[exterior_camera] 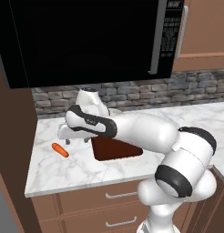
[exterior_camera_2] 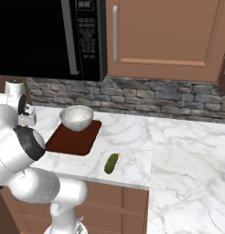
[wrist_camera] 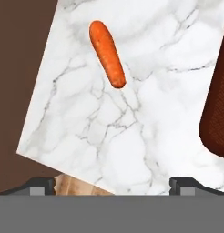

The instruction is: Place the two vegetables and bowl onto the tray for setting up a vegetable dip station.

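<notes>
White arm (exterior_camera: 145, 132) reaches left over the marble counter (exterior_camera: 86, 164), jaws wide above the carrot (wrist_camera: 107, 53).

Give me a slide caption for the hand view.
Open gripper above marble counter, carrot ahead, tray edge beside.

No legible text, label, brand, number or sign anywhere. Microwave control panel (exterior_camera_2: 88, 34) carries rows of small pale marks, button legends by the look of them, all too small and blurred to read; same panel in the left base view (exterior_camera: 170, 28), same result. A lighter strip at the panel's top could be a display; digit-like shapes show on it, too small to read. Carrot (wrist_camera: 107, 53), cucumber (exterior_camera_2: 111, 163), bowl (exterior_camera_2: 76, 117) and tray (exterior_camera_2: 73, 138) are all unmarked. Marble counter (exterior_camera_2: 178, 146), cabinet doors and drawer fronts bear no lettering. Robot arm casing is plain white and dark, no logo visible
</notes>
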